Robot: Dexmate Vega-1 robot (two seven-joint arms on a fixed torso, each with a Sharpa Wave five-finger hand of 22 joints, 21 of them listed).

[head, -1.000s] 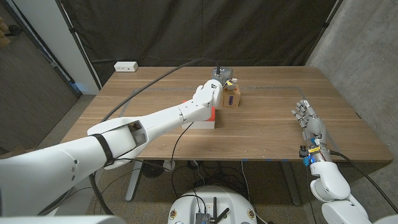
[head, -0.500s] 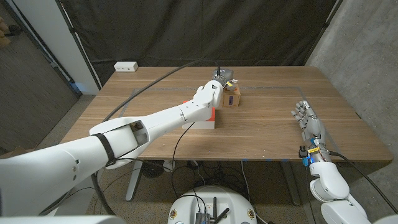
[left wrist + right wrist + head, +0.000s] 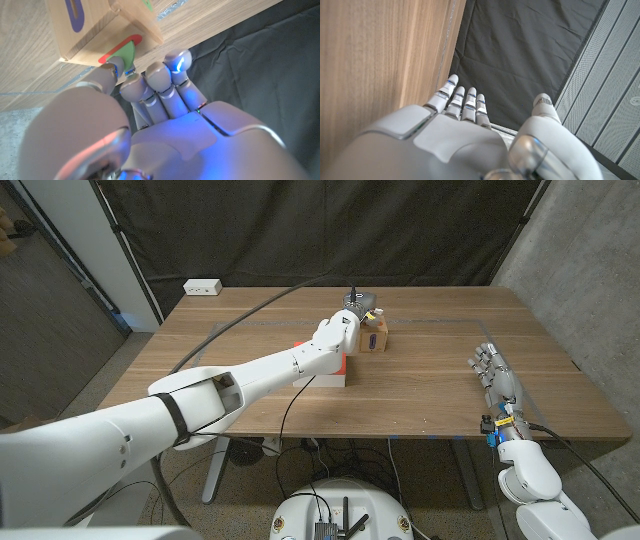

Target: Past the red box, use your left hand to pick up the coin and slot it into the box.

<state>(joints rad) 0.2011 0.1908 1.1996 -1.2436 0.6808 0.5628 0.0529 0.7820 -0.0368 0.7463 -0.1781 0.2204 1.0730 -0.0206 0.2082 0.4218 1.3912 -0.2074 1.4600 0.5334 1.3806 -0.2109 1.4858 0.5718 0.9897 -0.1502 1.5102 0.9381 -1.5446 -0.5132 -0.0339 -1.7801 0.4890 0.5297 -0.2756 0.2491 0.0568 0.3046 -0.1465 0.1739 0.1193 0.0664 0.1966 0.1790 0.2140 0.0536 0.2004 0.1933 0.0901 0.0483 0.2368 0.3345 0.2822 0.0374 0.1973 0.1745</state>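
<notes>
My left hand reaches over the red box to a small wooden box with a purple slot facing me. In the left wrist view, the left hand pinches a green coin between thumb and a fingertip. The coin's edge sits at a red-rimmed slot on the wooden box. My right hand is held above the table near its right edge, fingers apart, holding nothing; the right wrist view shows the right hand the same way.
My grey left hand is just behind the wooden box. A white power strip sits at the table's back left corner. A dark cable arcs over the left half. Black curtain hangs behind the table.
My left hand has edged slightly further toward the wooden box with the coin. The right hand has stayed where it was.
</notes>
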